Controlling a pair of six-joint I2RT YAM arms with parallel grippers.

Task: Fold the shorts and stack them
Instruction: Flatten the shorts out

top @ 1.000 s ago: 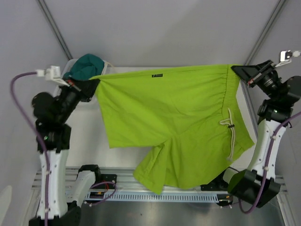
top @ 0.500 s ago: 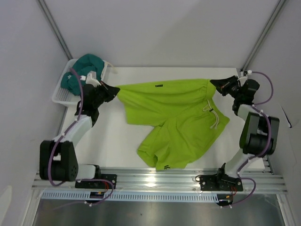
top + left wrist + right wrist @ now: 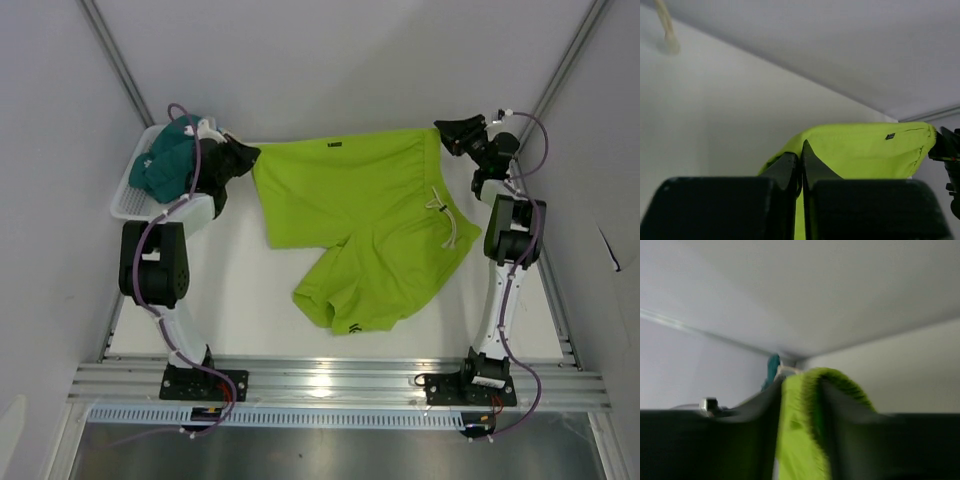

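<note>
The lime green shorts hang spread over the white table, waistband to the right, cream drawstring on top. My left gripper is shut on their far left corner; in the left wrist view the fingers pinch the green cloth. My right gripper is at the far right corner on the waistband. In the blurred right wrist view its jaws stand parted with green fabric lying loosely between them. The dark teal shorts sit bundled in the basket.
The white mesh basket stands at the far left corner, right behind my left gripper. Grey walls close in the table at the back and sides. A metal rail with both arm bases runs along the near edge.
Both arms have reached out toward the far edge and brought the lime shorts down toward the table. The right jaws have parted.
</note>
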